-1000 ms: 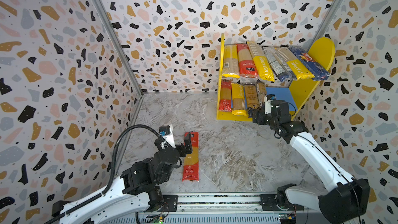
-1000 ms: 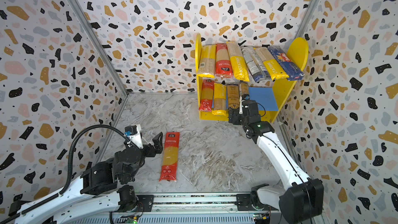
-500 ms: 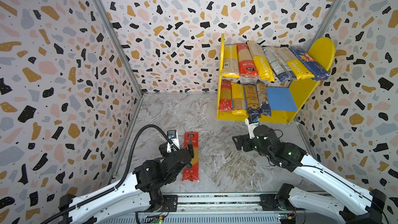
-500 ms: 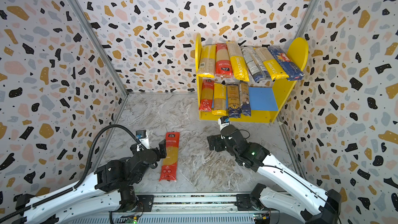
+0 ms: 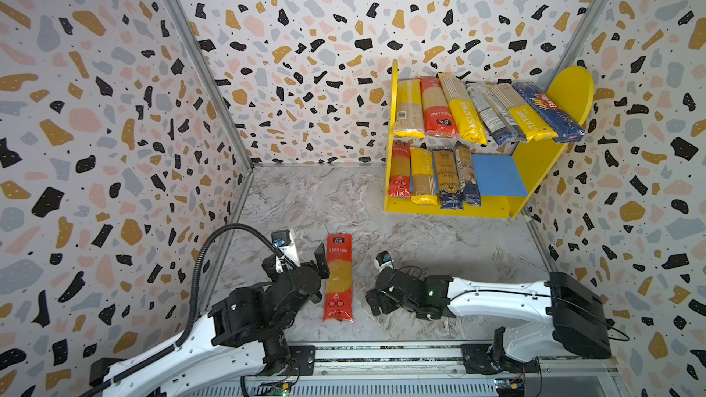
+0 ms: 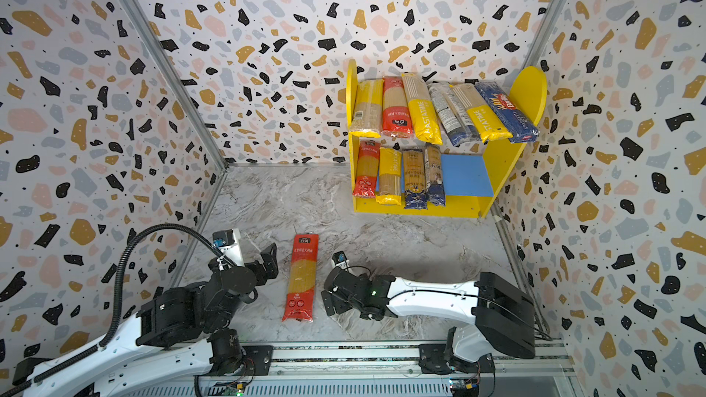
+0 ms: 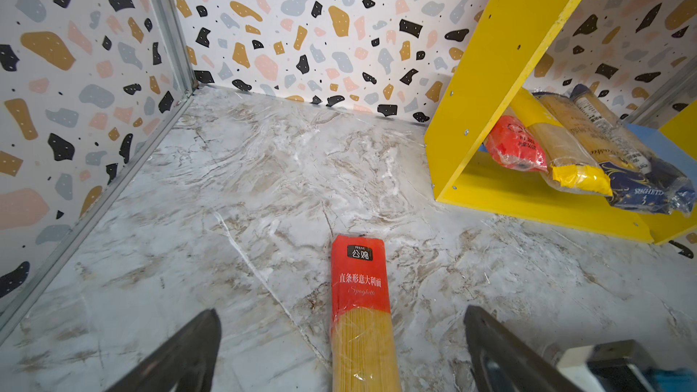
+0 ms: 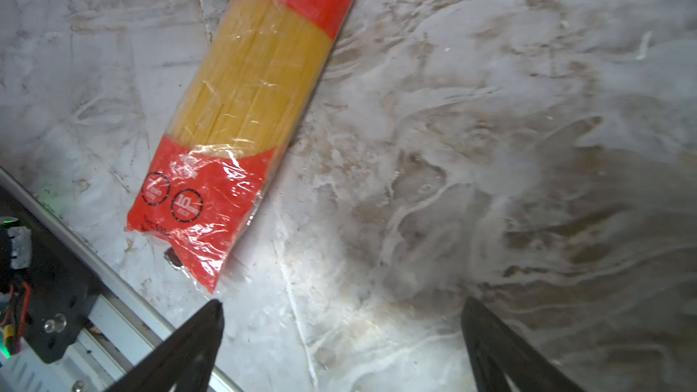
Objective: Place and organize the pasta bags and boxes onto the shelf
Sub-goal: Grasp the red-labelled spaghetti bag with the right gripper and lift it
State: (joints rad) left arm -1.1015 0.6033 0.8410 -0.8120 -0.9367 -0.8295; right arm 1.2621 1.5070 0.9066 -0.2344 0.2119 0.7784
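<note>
Red at both ends and clear in the middle, one spaghetti pack (image 5: 338,280) lies flat on the marble tabletop (image 5: 439,246), well apart from the shelf (image 5: 569,89). The left tool (image 5: 320,276) sits at its left flank, spread wide. In the wrist view the pack runs between the fingers (image 7: 196,337), ungripped. The right tool (image 5: 371,301) hangs near the pack's near end, gaping too and empty. Six packs (image 5: 468,116) fill the shelf's top tier. Four more packs (image 5: 424,175) lie at the left of the blue lower board (image 5: 496,175).
</note>
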